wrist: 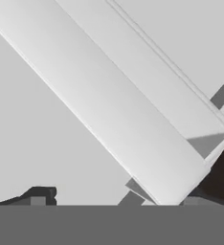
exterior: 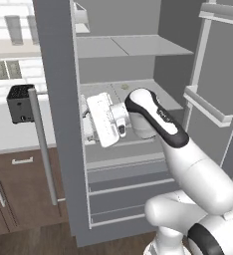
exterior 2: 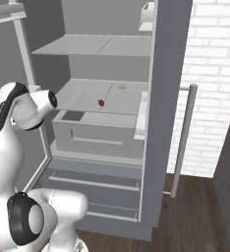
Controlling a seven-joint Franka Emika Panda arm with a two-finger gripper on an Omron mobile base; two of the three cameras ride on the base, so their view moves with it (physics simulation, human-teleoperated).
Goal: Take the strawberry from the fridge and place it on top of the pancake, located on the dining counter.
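The fridge [exterior 2: 166, 74] stands open, and the strawberry [exterior 2: 101, 103] lies on its middle shelf [exterior 2: 122, 101], small and hard to make out. The gripper [exterior: 91, 124], reaching in at the left edge of that shelf, is mostly hidden behind the hand; I cannot tell whether its jaws are spread or closing, and nothing shows between them.

A broad pale grey bar [wrist: 133, 119] of the fridge [wrist: 32, 143] interior crosses the hand view diagonally from upper left to lower right, ending in a squared corner with a darker shaded face. Flat light grey panel surfaces lie on both sides of that bar. Below the bar's lower end sits a dark recess [wrist: 221, 177], and one dark fingertip [wrist: 39, 195] of the claw rises below the bar's left part.
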